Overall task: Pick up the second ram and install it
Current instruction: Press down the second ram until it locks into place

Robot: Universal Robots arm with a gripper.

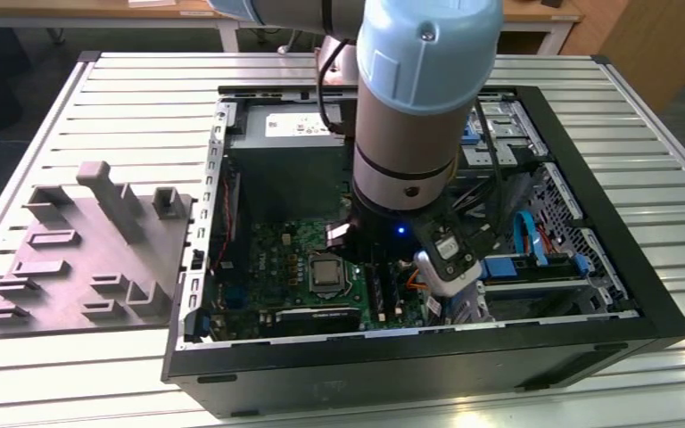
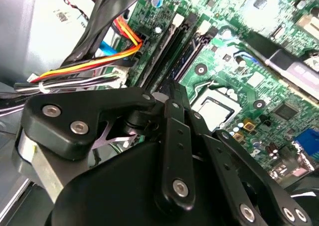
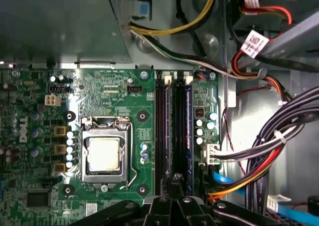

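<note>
The second ram I cannot pick out for certain. My pincer (image 3: 177, 178) hangs right over the near end of the black memory slots (image 3: 160, 131), and its dark linkage hides whatever lies under its tip; in the second wrist view the pincer (image 2: 172, 89) comes to a point just above those same slots (image 2: 172, 41). It is clenched; whether it is grasping the stick, I cannot tell. One bluish strip (image 3: 188, 131) lies along the slot on the cable side, also seen in the second wrist view (image 2: 192, 54); I cannot say whether that is a seated stick or the slot's own plastic.

The slots run side by side on the green motherboard (image 3: 114, 86). Just beside them sits the processor socket (image 3: 104, 153), its silver lid framed by a metal clamp. On the slots' other side a bundle of cables (image 3: 279, 136), black, red, orange and yellow, sweeps across the bare metal of the case.

In the exterior view my arm (image 1: 420, 107) stands nearly upright, its thick grey and pale blue wrist plunged straight down into the open computer case (image 1: 664, 321), low over the board. The case lies on its side on a slatted metal table (image 1: 140, 89). Right beside the case, toward the exterior view's left, a grey fixture block (image 1: 81, 259) with upright posts rests on the table.
</note>
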